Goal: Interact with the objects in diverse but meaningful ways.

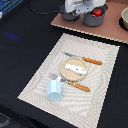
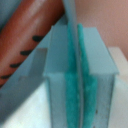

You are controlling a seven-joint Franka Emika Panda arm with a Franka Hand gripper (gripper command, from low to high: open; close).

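Observation:
My gripper (image 1: 77,10) hangs over the right grey pot on the pink toy kitchen board (image 1: 107,30) at the back. In the wrist view its teal pads (image 2: 85,75) are closed on a thin grey edge (image 2: 69,15), apparently that pot's wall, with the gripper (image 2: 75,50) right at it. The brown sausage stick (image 2: 30,30) lies just beside the fingers. The small red tomato (image 1: 98,11) sits in the right grey pot (image 1: 94,19). The pale blue cup (image 1: 54,91) stands on the placemat near the plate. The white flat piece (image 1: 76,68) lies on a wooden plate (image 1: 72,78).
A striped placemat (image 1: 100,90) covers the middle of the black table. A knife (image 1: 91,61) and a fork (image 1: 77,85) with orange handles flank the plate. A bowl (image 1: 124,17) stands at the exterior view's far right. A cable runs along the back.

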